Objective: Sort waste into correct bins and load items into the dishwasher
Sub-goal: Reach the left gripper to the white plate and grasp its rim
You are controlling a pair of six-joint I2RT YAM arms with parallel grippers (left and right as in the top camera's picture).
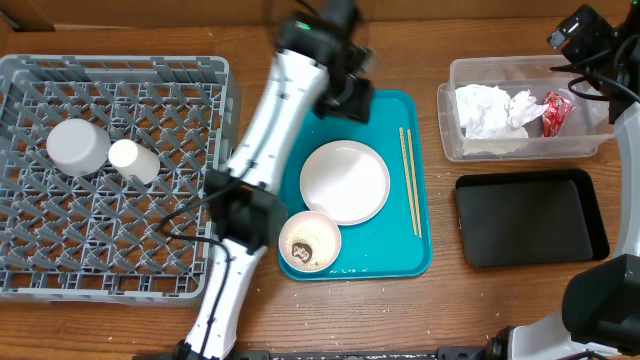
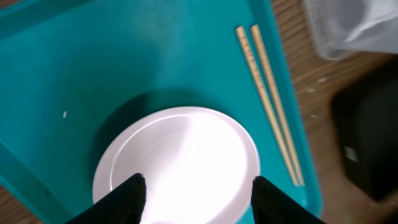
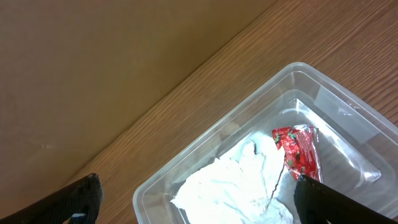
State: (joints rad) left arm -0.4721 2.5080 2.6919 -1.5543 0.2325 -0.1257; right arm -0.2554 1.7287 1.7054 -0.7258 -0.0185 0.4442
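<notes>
The round white plate (image 1: 345,182) lies on a teal tray (image 1: 385,245), with a white bowl (image 1: 310,242) holding brownish food scraps (image 1: 302,250) in front of it and the chopsticks (image 1: 410,180) to its right. My left gripper (image 1: 348,98) hovers open over the tray's far side. In its wrist view the open fingers (image 2: 196,199) straddle the plate (image 2: 186,155), with the chopsticks (image 2: 270,106) to the right. The grey dish rack (image 1: 120,240) holds an upturned bowl (image 1: 78,147) and a cup (image 1: 133,160). My right gripper (image 1: 580,30) is open and empty above the clear tub (image 1: 500,66).
The clear tub (image 3: 186,171) holds crumpled napkins (image 3: 236,186) and the red wrapper (image 3: 298,152); both also show in the overhead view, napkins (image 1: 490,110) and wrapper (image 1: 556,113). The black tray (image 1: 530,218) sits in front of the tub. My left arm crosses between rack and teal tray.
</notes>
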